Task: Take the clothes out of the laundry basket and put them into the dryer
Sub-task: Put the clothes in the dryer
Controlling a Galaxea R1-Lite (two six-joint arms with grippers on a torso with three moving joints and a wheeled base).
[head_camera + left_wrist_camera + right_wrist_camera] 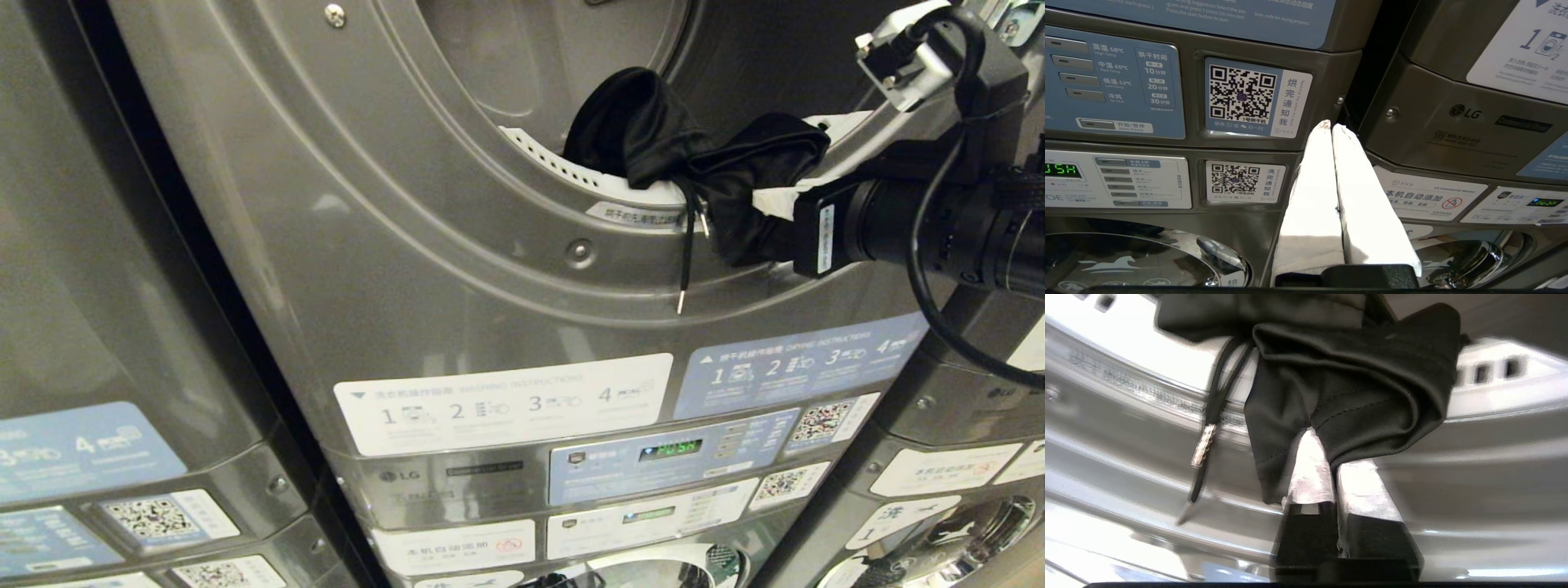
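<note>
Black fabric garment [702, 163] with a dangling drawstring [686, 253] hangs over the lower rim of the grey metal dryer [457, 269] opening, half inside the drum. Right gripper [1327, 451] is clenched on the garment's hem at that rim. Left gripper [1332, 127], fingers pressed together and empty, sits parked by the lower control panels [1114, 94]
</note>
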